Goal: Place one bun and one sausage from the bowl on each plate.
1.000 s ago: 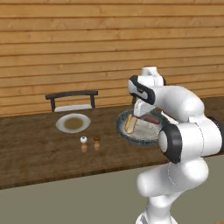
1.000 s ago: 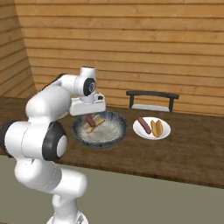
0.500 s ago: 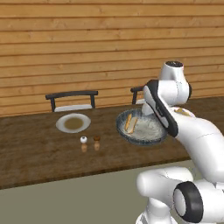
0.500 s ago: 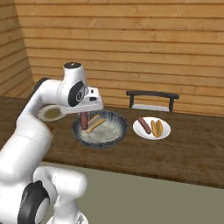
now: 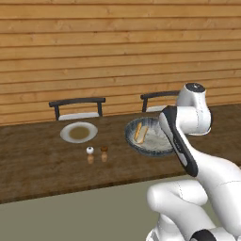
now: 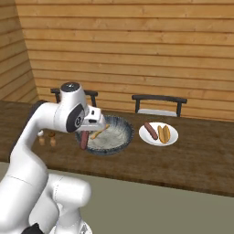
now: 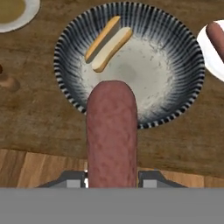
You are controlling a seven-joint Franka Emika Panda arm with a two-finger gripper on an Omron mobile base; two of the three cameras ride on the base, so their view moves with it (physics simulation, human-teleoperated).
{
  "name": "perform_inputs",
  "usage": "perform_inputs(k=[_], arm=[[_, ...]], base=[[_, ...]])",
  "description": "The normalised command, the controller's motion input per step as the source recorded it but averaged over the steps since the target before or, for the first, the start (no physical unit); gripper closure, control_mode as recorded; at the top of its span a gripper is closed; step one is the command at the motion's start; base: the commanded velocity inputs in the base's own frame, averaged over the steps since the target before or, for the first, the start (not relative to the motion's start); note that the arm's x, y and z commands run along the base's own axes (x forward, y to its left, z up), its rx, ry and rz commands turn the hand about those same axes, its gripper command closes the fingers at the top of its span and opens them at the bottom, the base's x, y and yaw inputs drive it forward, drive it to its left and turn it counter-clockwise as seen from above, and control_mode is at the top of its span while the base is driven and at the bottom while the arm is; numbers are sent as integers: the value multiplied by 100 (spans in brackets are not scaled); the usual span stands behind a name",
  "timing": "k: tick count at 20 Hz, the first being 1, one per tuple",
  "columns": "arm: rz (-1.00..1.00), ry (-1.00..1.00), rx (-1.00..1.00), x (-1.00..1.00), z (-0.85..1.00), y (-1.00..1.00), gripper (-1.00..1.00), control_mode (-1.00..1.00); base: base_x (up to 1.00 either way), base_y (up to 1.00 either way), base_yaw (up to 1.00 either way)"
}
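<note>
Left base view, room: horizontal wooden plank wall [image 5: 94,52] across upper half; grey counter front along bottom.
Left base view, surface: long dark wooden counter [image 5: 37,164] across the middle; two dark chairs [image 5: 77,107] behind it, at left of centre and right of centre.
Left base view, plates: empty plate [image 5: 78,132] at left of centre, tan middle bare.
Left base view, shakers: two small shakers [image 5: 97,154] below that plate, side by side.
Left base view, bowl: bowl [image 5: 141,146] just right of centre, bun [image 5: 140,133] lying inside at upper left, right part hidden by white arm.

Right base view, surface: same counter, running from left edge to right edge.
Right base view, bowl: at centre left, bun inside near left rim.
Right base view, plates: full plate [image 6: 170,139] right of bowl, close but apart, holding a sausage and a bun side by side.
Right base view, gripper: gripper [image 6: 85,132] at left of centre, clamped on sausage [image 6: 84,140] hanging upright, over bowl's near left rim.

Hand view, sausage: rising from bottom centre between fingertips, held narrow, end overlapping bowl's lower rim.
Hand view, bowl: upper centre, bun at upper left inside, pale floor otherwise bare.
Hand view, plates: empty plate at upper left corner; full plate at upper right edge.
</note>
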Motion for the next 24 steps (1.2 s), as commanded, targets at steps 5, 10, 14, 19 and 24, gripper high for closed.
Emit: perform_inputs(k=[5, 10, 14, 19, 24], arm=[[-16, 14, 11, 0, 0, -4, 100, -100], [0, 0, 0, 0, 0, 0, 100, -100], [0, 0, 0, 2, 0, 29, 100, -100], [0, 0, 0, 0, 0, 0, 100, 100], [0, 0, 0, 0, 0, 0, 100, 100]], base=[[0, 0, 0], [0, 0, 0], [0, 0, 0], [0, 97, 0], [1, 100, -4]])
